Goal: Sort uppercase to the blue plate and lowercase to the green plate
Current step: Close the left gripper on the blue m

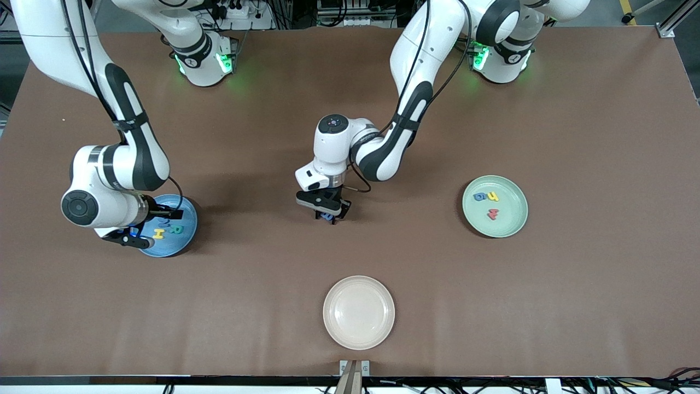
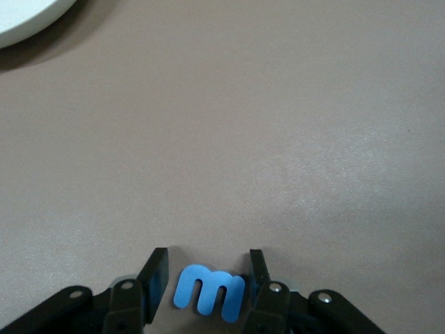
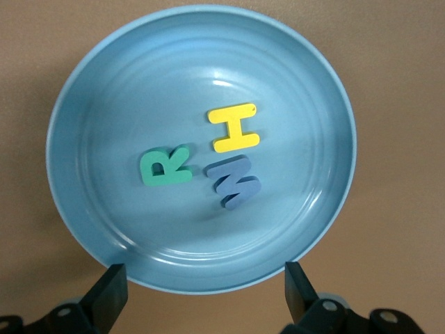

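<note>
A small blue lowercase m (image 2: 208, 292) lies flat on the brown table at its middle. My left gripper (image 2: 206, 261) is down over the m (image 1: 327, 217), open, with one finger touching it and a gap at the other. My right gripper (image 3: 206, 285) hangs open and empty over the rim of the blue plate (image 3: 90, 90) at the right arm's end. On that plate lie the uppercase green R (image 3: 165, 165), yellow H (image 3: 234, 128) and blue M (image 3: 233, 182). The green plate (image 1: 514, 219) at the left arm's end holds the lowercase blue g (image 1: 479, 196), yellow h (image 1: 493, 196) and a red letter (image 1: 493, 214).
A cream-white plate (image 1: 359, 312) with nothing on it sits nearer to the front camera than the m, close to the table's front edge. Bare brown table lies between the three plates.
</note>
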Available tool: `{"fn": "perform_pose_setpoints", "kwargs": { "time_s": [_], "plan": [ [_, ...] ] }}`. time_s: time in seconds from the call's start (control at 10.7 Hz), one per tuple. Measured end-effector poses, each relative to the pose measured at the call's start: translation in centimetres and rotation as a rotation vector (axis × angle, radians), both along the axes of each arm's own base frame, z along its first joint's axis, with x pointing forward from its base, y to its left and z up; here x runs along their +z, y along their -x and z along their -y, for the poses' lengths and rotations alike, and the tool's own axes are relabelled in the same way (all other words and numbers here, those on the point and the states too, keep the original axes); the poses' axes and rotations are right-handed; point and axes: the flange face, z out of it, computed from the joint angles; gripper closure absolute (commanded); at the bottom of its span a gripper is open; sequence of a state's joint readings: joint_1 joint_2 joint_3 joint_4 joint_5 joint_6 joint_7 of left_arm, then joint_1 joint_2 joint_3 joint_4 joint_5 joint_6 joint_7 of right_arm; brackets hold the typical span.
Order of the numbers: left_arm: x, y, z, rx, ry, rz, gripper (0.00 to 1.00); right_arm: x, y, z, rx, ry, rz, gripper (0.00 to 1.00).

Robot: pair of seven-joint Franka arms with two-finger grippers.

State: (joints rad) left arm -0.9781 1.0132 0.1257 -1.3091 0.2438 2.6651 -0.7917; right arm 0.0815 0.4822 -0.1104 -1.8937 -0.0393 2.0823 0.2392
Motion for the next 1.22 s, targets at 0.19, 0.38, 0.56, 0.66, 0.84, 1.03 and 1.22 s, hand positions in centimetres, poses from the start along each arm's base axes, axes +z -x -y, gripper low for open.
{"fn": "perform_pose_setpoints", "kwargs": {
  "time_s": [0.19,0.38,0.56,0.66,0.84,1.03,1.22],
  "plan": [
    [0.0,0.0,0.0,0.000,-0.002,-0.001,0.57,0.0,0.0,0.0,0.000,0.000,-0.001,0.00],
    [0.1,0.1,0.1,0.000,-0.002,-0.002,0.59,0.0,0.0,0.0,0.000,0.000,0.000,0.00],
    [0.1,0.1,0.1,0.000,-0.003,-0.003,0.60,0.1,0.0,0.0,0.000,0.000,0.001,0.00],
    [0.1,0.1,0.1,0.001,-0.004,-0.003,0.61,0.1,0.0,0.0,0.000,0.000,0.001,0.00],
    [0.1,0.1,0.1,0.001,-0.005,-0.004,0.66,0.1,-0.1,0.0,0.000,0.000,0.001,0.00],
    [0.1,0.1,0.1,0.002,-0.008,-0.006,0.67,0.3,-0.2,-0.2,0.004,-0.001,0.006,0.00],
    [0.2,0.1,0.1,0.005,-0.014,-0.010,0.68,0.5,-0.4,-1.4,0.021,-0.011,0.011,0.00]
  ]
}}
